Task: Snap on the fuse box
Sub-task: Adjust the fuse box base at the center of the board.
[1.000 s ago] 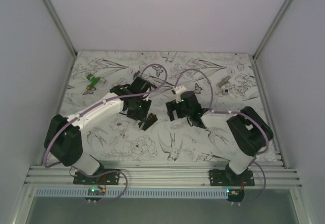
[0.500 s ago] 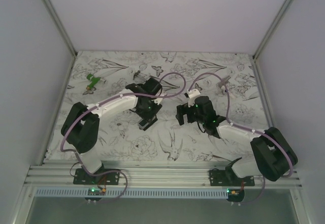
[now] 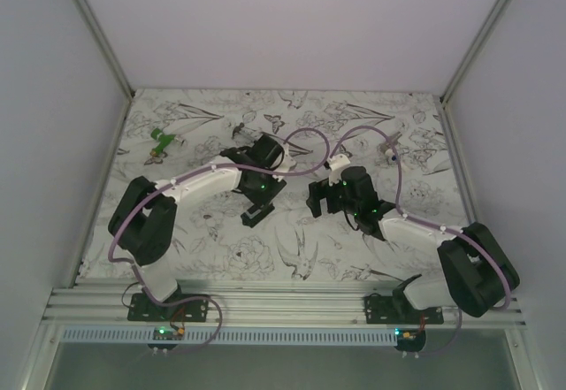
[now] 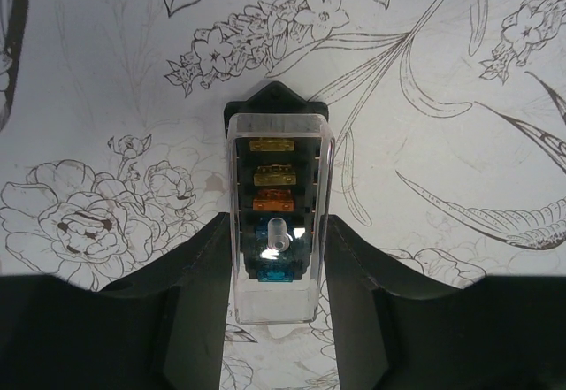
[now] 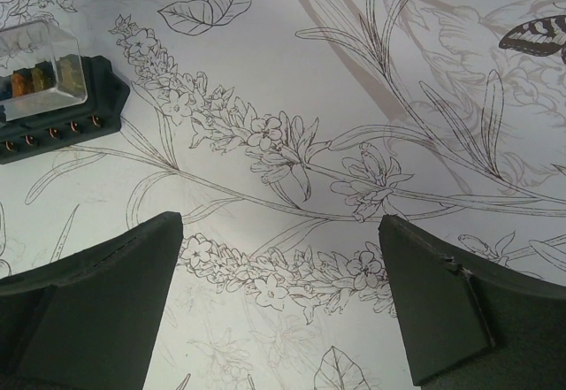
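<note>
Left pincer (image 4: 276, 227) has come down over the fuse box (image 4: 272, 164), which has stayed put on the table (image 4: 460, 72). The box lies between the fingers, clear cover (image 4: 276, 297) uppermost. The jaws closely flank the cover, but grip cannot be told. Right pincer (image 5: 279, 222), newly drawn back, hangs wide and empty, with the box ahead-left. The cover probably awaits pressing home.

The top view is bright and even, with a cool lilac cast and no hard shadows on the worktop (image 3: 265, 257). It is soft, and the black arm parts merge into blobs. At the left wrist the fuse box (image 4: 274, 178) is sharp, with a white glare spot on its clear cover; the left end effector (image 4: 276, 231) is a near-black silhouette. At the right wrist faint grey shadow bands cross the print, and the right end effector (image 5: 281, 222) is dim.
</note>
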You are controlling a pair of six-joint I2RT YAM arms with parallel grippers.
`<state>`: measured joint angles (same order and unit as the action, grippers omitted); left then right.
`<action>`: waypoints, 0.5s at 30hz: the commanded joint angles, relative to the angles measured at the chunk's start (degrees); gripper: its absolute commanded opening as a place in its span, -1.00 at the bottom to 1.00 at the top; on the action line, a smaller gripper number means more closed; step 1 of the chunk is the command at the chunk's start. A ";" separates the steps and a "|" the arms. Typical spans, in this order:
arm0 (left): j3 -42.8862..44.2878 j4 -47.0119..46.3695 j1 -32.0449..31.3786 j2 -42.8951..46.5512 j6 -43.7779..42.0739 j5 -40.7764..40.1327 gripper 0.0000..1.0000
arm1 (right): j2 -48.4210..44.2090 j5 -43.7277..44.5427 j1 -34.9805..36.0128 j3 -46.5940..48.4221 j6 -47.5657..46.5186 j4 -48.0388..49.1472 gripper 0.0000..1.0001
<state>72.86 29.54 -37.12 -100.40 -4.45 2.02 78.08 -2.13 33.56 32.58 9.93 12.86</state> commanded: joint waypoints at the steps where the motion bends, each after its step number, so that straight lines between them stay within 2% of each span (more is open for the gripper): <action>1: -2.25 -0.34 0.36 -1.03 -0.73 -0.04 -0.60 | 0.11 -1.05 -0.48 0.63 0.96 1.21 0.99; 15: -4.25 -0.79 1.35 -1.19 0.22 0.80 -0.45 | 0.52 -1.82 -0.49 0.82 1.05 1.25 0.99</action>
<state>69.71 28.40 -36.32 -100.57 -4.29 2.07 78.13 -3.36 33.54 32.58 10.15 12.86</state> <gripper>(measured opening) 0.440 0.997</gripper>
